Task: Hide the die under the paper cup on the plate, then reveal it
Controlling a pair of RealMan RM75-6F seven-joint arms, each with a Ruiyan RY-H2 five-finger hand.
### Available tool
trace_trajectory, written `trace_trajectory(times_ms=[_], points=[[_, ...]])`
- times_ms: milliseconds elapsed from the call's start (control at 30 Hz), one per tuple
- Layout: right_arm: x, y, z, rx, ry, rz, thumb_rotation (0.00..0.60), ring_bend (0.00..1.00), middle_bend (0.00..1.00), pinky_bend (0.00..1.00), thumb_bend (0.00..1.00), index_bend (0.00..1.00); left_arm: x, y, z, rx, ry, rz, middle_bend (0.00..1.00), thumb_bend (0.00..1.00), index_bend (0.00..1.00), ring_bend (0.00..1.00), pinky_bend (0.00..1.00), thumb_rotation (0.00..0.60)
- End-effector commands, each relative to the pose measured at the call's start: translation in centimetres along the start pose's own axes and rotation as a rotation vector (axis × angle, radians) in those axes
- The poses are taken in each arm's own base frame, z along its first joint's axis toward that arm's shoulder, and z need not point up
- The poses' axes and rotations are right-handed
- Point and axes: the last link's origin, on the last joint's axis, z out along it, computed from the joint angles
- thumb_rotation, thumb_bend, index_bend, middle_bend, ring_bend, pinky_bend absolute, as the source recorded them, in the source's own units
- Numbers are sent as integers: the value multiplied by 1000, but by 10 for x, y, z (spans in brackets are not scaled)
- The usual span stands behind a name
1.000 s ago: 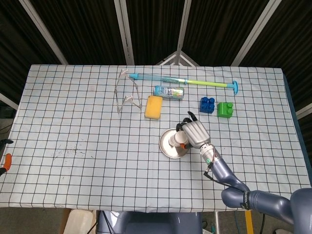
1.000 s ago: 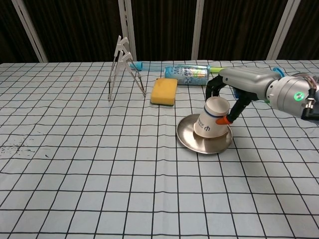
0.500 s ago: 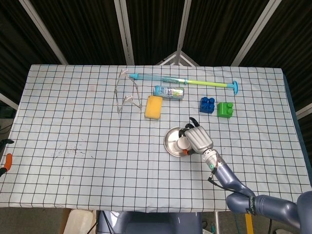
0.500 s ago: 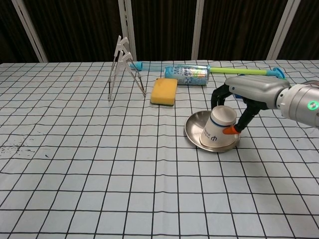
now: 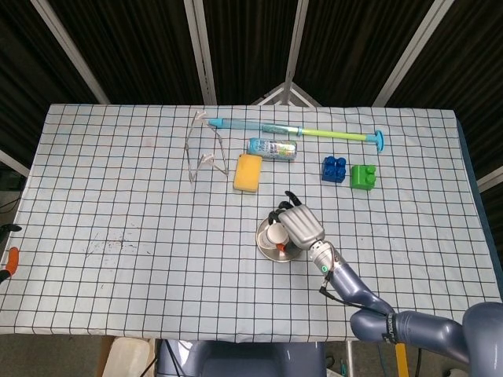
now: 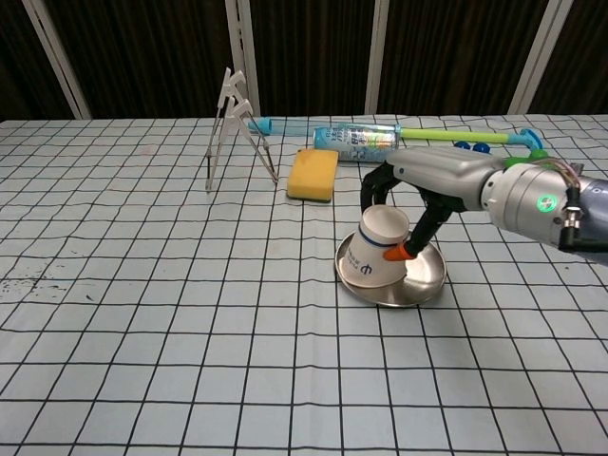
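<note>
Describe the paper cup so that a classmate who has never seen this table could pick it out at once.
On the checked table, find the round metal plate near the middle, in front of the yellow sponge. The cup sits upside down on it, tilted, gripped by the right hand. It is the only white, tapered thing there, with a blue band and a small mark on its side.

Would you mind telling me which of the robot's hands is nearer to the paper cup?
The right hand is nearer: it grips the tilted paper cup on the plate. The left hand only just appears at the left edge of the head view.
</note>
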Motion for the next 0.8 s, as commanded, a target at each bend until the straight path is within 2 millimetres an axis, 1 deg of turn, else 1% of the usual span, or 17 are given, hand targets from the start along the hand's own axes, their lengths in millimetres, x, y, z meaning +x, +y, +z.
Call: trace_trajectory(times_ms=[33,200,433,633,800], points=[[-2,-4,6,7,-7,1,600,248,499,0,348,545,1,-1,0,2,1,-1,0,696,325,0,118,600],[-5,-1,15,-9,-7,-1,600,248,500,0,347,545,2,-3,0,7,6,-5,0,696,326,0,118,600],[4,10,18,-35,35,-9,600,248,500,0,347,545,0,-2,1,3,1,-2,0,696,326,0,118,600],[13,23,12,-61,62,-12,600,248,500,0,348,550,0,0,0,1,-2,3,0,696,326,0,118,600],[15,31,0,-75,57,-7,600,248,500,0,348,550,0,0,0,4,1,3,0,696,326,0,118,600]])
